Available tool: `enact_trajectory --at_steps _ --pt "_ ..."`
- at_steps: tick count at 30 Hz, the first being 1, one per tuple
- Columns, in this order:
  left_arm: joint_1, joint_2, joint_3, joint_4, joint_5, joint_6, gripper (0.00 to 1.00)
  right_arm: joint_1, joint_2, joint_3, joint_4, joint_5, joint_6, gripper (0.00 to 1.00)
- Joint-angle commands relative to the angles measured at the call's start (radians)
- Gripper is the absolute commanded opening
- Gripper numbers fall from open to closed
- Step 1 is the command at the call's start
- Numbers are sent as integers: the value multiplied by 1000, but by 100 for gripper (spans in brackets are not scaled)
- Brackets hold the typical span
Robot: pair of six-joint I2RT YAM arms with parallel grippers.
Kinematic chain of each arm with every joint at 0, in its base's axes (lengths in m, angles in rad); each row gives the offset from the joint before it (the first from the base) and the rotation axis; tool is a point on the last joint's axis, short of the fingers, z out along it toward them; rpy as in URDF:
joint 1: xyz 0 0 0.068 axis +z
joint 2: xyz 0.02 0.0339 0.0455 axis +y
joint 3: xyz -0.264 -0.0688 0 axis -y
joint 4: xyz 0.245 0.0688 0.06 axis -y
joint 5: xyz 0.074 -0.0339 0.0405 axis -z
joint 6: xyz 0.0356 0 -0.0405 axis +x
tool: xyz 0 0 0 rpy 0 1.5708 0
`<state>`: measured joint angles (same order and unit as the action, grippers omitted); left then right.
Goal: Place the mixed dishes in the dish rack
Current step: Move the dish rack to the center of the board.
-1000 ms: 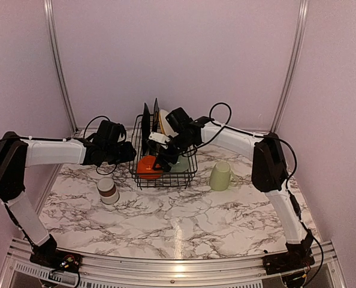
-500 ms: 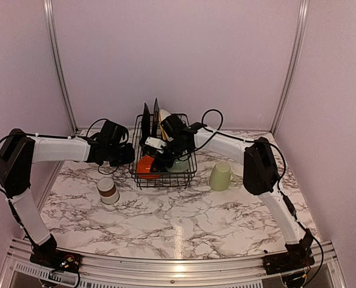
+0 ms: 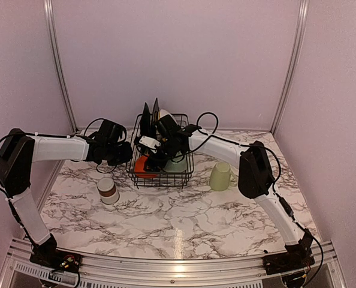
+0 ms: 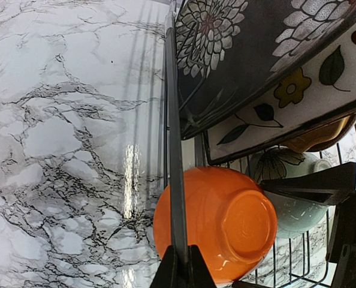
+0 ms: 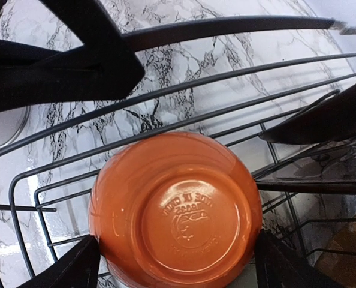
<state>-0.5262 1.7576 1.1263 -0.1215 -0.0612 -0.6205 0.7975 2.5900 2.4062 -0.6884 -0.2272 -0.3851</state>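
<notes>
Left gripper (image 4: 179, 267) is clamped tight on the top rim wire of the dish rack (image 4: 172, 150), pinning the basket at its left side. The right gripper (image 5: 178, 264) is down inside the rack, jaws spread wide astride an upturned orange bowl (image 5: 175, 210), with a finger at each flank. Whether the pads are actually pressing on it, I cannot tell.

The rack sits mid-way along the far edge of the table (image 3: 184, 222). It is filling up. Black flowered square plates (image 4: 226, 54) stand on edge in the slots, and a pale bowl (image 4: 292, 204) lies beside the orange one.

Two pieces are not yet loaded. The pale green mug (image 3: 220, 176) stands just off the rack's right side. The small grey-brown cup (image 3: 108, 191) waits toward the left edge, in front of the rack's left corner.

Both look like glazed ceramic, so I judge them rigid, fairly light, slick under the pads and quick to chip against wire. A pinch over the wall at the rim looks better than squeezing the round body, with a gentle set-down between the prongs.
</notes>
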Motion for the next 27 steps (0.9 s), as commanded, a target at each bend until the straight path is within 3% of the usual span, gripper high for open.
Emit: enact_trajectory --at_steps 1,4,6,12,22,27 --pt "-41 -7 -10 0 132 66 0 -30 63 8 149 155 44 83" --pt "-44 -12 -7 2 131 65 0 -30 56 4 131 125 41 81" --pt "-44 -16 -7 -2 125 71 0 -30 27 -14 108 25 16 82" --pt "-46 -46 -24 -1 135 79 0 -27 -188 -260 153 -152 -19 85" --pt "-129 -115 -85 -41 182 94 0 -27 -439 -418 101 -195 -100 89" --pt "-179 -207 -192 -41 158 72 0 -25 -520 -513 20 -160 -196 89"
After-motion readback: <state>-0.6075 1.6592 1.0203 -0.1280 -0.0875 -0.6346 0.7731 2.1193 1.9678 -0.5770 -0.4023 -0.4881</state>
